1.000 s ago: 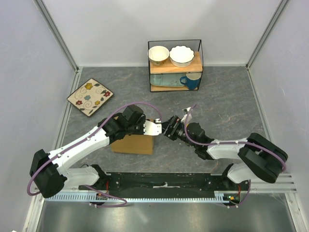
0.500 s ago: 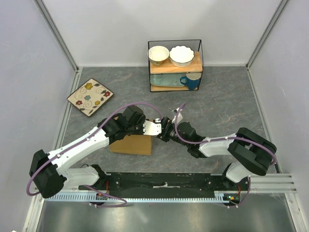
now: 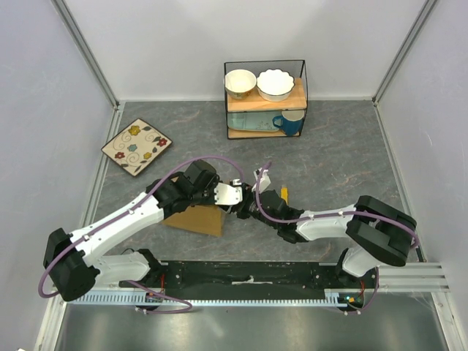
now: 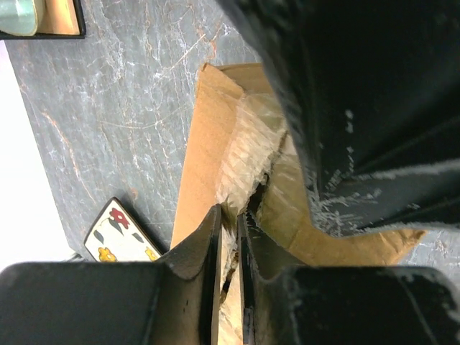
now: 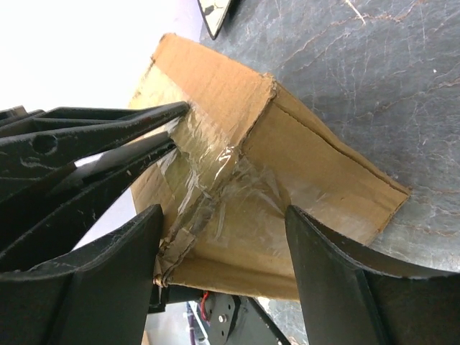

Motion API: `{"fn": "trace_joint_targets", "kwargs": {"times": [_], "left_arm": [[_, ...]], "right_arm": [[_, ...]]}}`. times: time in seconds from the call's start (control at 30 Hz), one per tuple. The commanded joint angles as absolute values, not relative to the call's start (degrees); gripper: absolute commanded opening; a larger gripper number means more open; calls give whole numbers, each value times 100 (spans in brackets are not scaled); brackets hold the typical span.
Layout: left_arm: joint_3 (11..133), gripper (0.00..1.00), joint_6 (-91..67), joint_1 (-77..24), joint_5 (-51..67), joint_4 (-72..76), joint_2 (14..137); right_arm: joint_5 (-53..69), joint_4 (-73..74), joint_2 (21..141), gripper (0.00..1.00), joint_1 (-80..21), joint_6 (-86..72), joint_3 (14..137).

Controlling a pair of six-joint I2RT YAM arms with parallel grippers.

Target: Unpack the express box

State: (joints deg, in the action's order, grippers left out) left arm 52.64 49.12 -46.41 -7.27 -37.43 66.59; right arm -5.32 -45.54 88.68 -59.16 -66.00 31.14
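Top external view: the express box (image 3: 196, 218) lies on the grey table (image 3: 336, 161) under the left arm, still taped, its inside hidden; the left gripper (image 4: 228, 215) has its jaws almost together, nipping the clear tape (image 5: 208, 169) at the seam; the right gripper (image 5: 223, 210) is spread wide astride the box's end; behind, a wire rack (image 3: 252, 104) holds a white bowl (image 3: 240, 82) and a scalloped bowl (image 3: 276, 84) above a blue mug (image 3: 290, 123).

From your box (image 3: 194, 218), the plate (image 3: 136, 146) lies at eleven o'clock and the rack (image 3: 265, 99) at one, bowls (image 3: 240, 82) on it.
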Motion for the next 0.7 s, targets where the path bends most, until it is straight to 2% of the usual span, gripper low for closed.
{"fn": "trace_joint_targets", "kwargs": {"times": [0.0,0.43,0.67], "left_arm": [[5651,14,4386,-4676,-581,-3656,6653],[6196,10,3814,-4237,-27,-4148,6636],[6222,10,3867,-4043,482,-4455,6636]], "right_arm": [[-896,-3025,8921,72,-6319,-6047,3322],[-1845,-1557,8315,71,-6565,-6012,3463],[-1960,-1380,7998,72,-6565,-5889,3357]]}}
